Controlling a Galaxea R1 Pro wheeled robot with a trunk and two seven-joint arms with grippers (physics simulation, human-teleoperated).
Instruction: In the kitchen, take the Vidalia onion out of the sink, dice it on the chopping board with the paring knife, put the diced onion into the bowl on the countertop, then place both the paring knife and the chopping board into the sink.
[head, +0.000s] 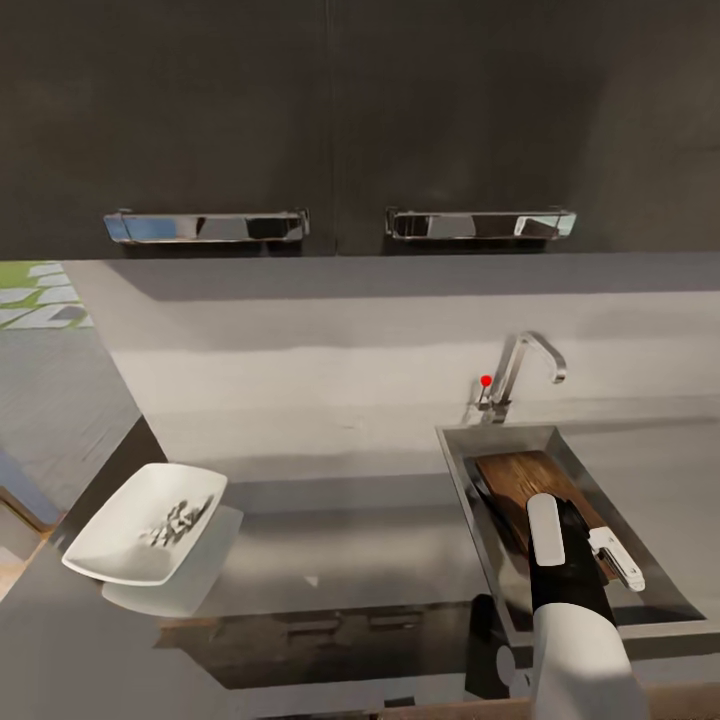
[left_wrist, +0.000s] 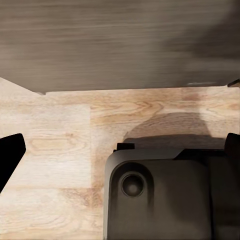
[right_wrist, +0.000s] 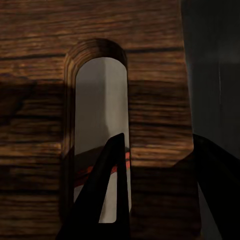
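The bowl (head: 145, 525) holds diced onion (head: 178, 520); the board (head: 527, 480) lies in the sink (head: 462, 470), clamped by the right claw (right_wrist: 150, 195).

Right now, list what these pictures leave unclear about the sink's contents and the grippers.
- Paring knife: right wrist view, just a red strip through the chopping board slot; blade hidden.
- Sink drain: head view, covered by the board and right arm.
- Right gripper: grip on the board unclear.
- Left gripper: fingertips cut off by the frame edges.
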